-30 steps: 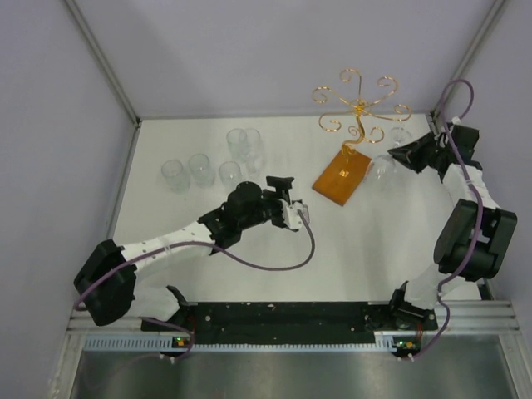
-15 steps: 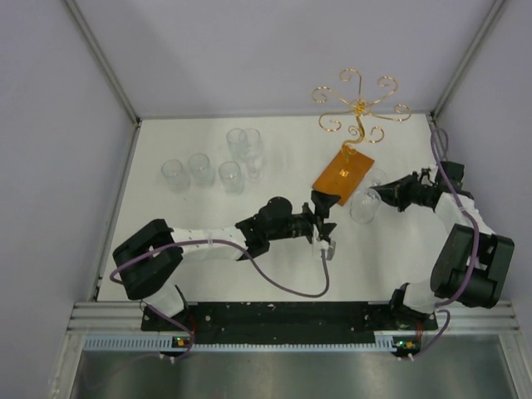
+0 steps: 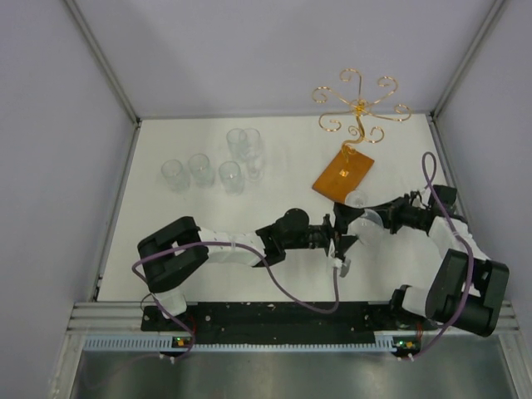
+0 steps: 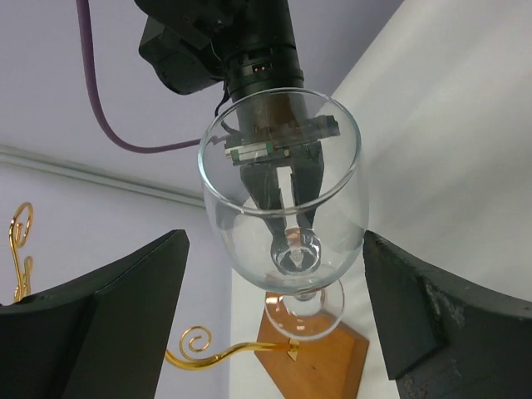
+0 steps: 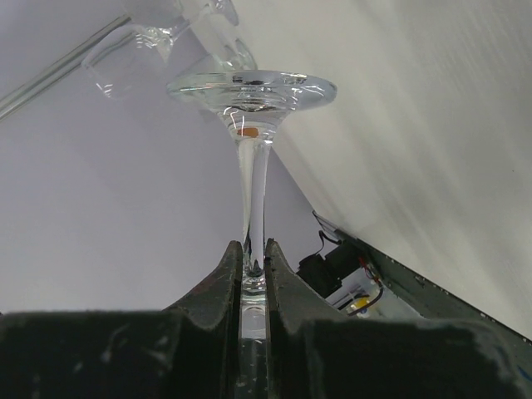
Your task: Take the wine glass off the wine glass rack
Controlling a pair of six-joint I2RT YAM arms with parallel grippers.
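The clear wine glass (image 3: 364,222) hangs in the air in front of the rack, lying roughly level. My right gripper (image 3: 385,214) is shut on its stem (image 5: 252,191), with the foot (image 5: 249,87) beyond the fingertips (image 5: 253,253). The bowl (image 4: 283,191) points into my left gripper (image 4: 274,249), whose jaws stand wide open on either side of it with gaps showing; its place over the table is (image 3: 343,231). The wine glass rack (image 3: 357,106), gold scrolls on an orange-brown base (image 3: 342,173), stands at the back right with no glass on it.
Several clear tumblers (image 3: 199,169) and a taller pair of glasses (image 3: 245,145) stand at the back left of the white table. The rack's base (image 4: 320,353) and one gold arm (image 4: 208,353) lie just behind the held glass. Grey walls close in both sides.
My right gripper has carried the wine glass away from the rack toward the table's near middle. The left arm has swung right and brought its open jaws around the bowl.
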